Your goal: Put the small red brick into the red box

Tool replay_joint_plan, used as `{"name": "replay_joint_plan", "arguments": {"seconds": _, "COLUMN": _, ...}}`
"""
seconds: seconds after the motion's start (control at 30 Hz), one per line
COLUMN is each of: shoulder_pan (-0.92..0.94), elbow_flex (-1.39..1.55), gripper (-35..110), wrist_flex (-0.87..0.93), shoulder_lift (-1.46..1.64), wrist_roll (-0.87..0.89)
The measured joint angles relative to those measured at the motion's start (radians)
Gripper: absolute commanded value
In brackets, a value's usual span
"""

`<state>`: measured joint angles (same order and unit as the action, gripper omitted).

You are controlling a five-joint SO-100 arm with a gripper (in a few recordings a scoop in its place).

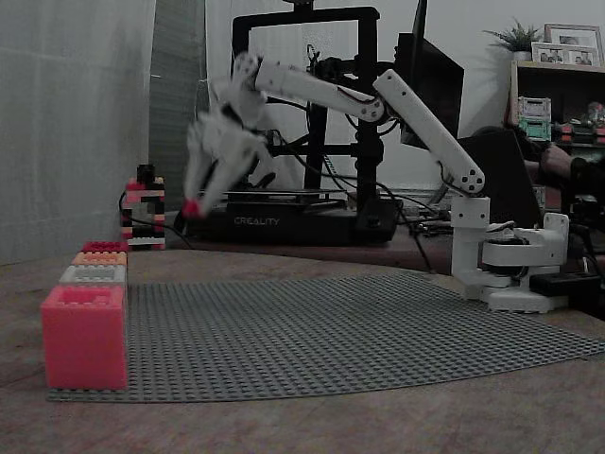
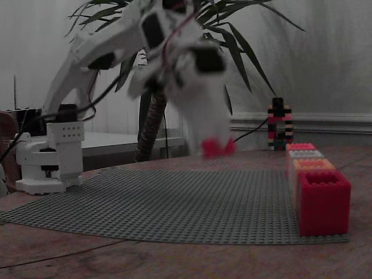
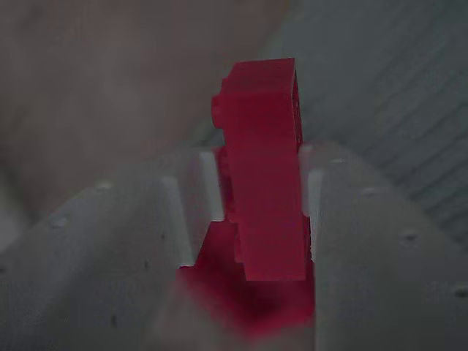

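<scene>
My white gripper hangs in the air above the grey studded baseplate, blurred by motion, and is shut on the small red brick. From the opposite side the small red brick shows at the tip of the gripper, well above the baseplate. In the wrist view the small red brick stands upright, clamped between the two white fingers. The red box stands open-topped at the baseplate's far left corner; the red box sits near right in the opposite view.
In front of the red box stand an orange box, a white box and a pink box in a row. A small red, white and black brick tower stands past the plate. A 3D printer sits behind the arm's base.
</scene>
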<state>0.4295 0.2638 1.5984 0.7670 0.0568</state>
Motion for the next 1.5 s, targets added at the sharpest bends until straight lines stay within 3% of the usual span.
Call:
{"name": "replay_joint_plan", "arguments": {"seconds": 0.2, "shoulder_pan": -0.038, "elbow_flex": -0.229, "gripper": 0, "wrist_flex": -0.038, "shoulder_lift": -0.118, "wrist_roll": -0.104}}
{"name": "replay_joint_plan", "arguments": {"seconds": 0.67, "shoulder_pan": -0.074, "elbow_flex": -0.420, "gripper": 0, "wrist_flex": -0.267, "shoulder_lift": -0.425, "wrist_roll": -0.285}}
{"name": "replay_joint_plan", "arguments": {"seconds": 1.2, "shoulder_pan": -0.161, "elbow_flex": -0.532, "gripper": 0, "wrist_flex": -0.393, "shoulder_lift": -0.578, "wrist_roll": -0.321}}
{"name": "replay_joint_plan", "arguments": {"seconds": 1.5, "shoulder_pan": -0.161, "elbow_flex": -0.545, "gripper": 7, "wrist_flex": -0.407, "shoulder_lift": -0.598, "wrist_roll": -0.347}}
